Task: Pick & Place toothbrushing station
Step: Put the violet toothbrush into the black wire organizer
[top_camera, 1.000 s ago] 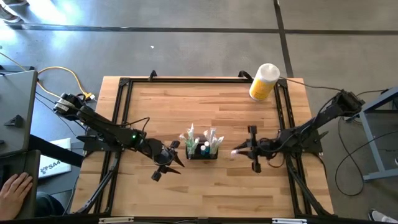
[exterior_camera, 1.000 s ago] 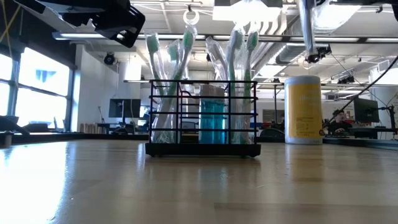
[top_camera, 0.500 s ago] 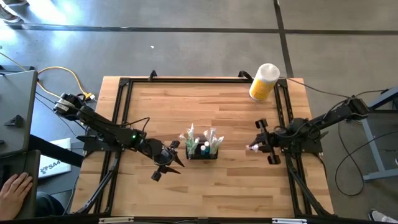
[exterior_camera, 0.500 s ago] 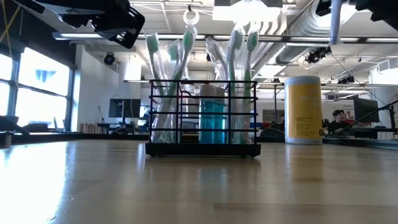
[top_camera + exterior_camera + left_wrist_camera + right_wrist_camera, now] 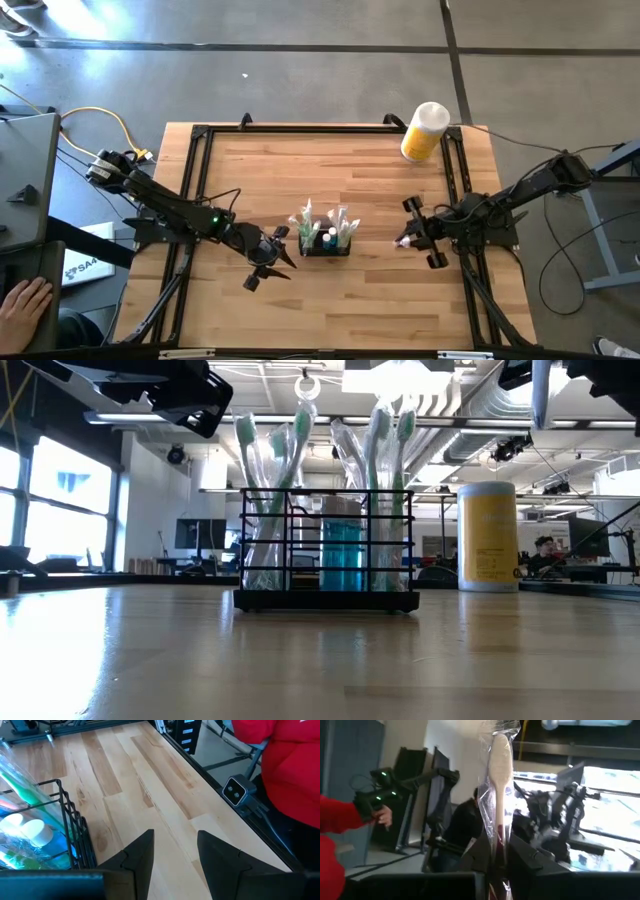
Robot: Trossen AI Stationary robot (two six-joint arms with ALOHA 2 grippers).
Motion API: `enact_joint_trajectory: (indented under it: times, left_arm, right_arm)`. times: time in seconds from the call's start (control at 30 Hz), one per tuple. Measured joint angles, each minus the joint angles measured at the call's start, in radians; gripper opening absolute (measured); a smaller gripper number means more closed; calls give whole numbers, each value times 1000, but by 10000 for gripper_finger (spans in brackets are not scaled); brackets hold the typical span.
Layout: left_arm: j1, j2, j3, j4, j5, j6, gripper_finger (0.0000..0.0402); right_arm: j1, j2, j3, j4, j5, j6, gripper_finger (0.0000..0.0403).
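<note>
The black wire organiser (image 5: 325,240) stands on its base at the table's middle. It holds several clear-wrapped toothbrushes and a blue tube, and it also shows in the low view (image 5: 327,550). My left gripper (image 5: 270,258) is open and empty just left of the organiser, and the left wrist view shows its open fingers (image 5: 175,865) beside the organiser's wall (image 5: 75,830). My right gripper (image 5: 420,233) is right of the organiser and above the table, shut on a clear-wrapped toothbrush (image 5: 499,785). My right gripper pinches the wrapped toothbrush's shaft (image 5: 497,852) between its two fingers, through the clear wrap. A white rounded end (image 5: 500,750) sticks out past the fingertips. The toothbrush is lifted clear of the table, and its slim end (image 5: 540,395) points down in the low view.
A yellow bottle with a white cap (image 5: 424,132) stands at the table's far right corner. Bare wood (image 5: 330,310) lies near the front edge. A person in red (image 5: 280,770) is beyond the table's edge, and a hand (image 5: 25,305) shows at the left.
My right gripper has carried the wrapped toothbrush away from the organiser toward the table's right edge, rising a little, and is still moving. The toothbrush stays clear of the table. The organiser has not moved.
</note>
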Motion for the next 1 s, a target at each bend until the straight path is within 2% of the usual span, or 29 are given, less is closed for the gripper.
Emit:
enact_joint_trajectory:
  times: [0.17, 0.3, 0.43, 0.57, 0.7, 0.8, 1.0]
  left_arm:
    - [0, 0, 0, 0, 0, 0, 145]
    - [0, 0, 0, 0, 0, 0, 145]
    - [0, 0, 0, 0, 0, 0, 145]
    - [0, 0, 0, 15, 0, -22, 145]
    - [0, 0, 0, 88, 1, -138, 145]
    - [0, 0, 0, 162, -2, -254, 145]
    - [0, 0, 1, 219, -66, -257, 145]
  right_arm:
    - [0, 104, 0, 218, -118, 33, 28]
    - [-1, 171, 0, 285, -140, 41, 28]
    - [-25, 207, 1, 284, -108, 50, 28]
    - [-36, 230, 1, 315, -169, 78, 28]
    - [-30, 231, 2, 325, -224, 94, 28]
    - [-8, 231, 2, 321, -219, 111, 28]
    - [56, 231, 2, 321, -182, 104, 28]
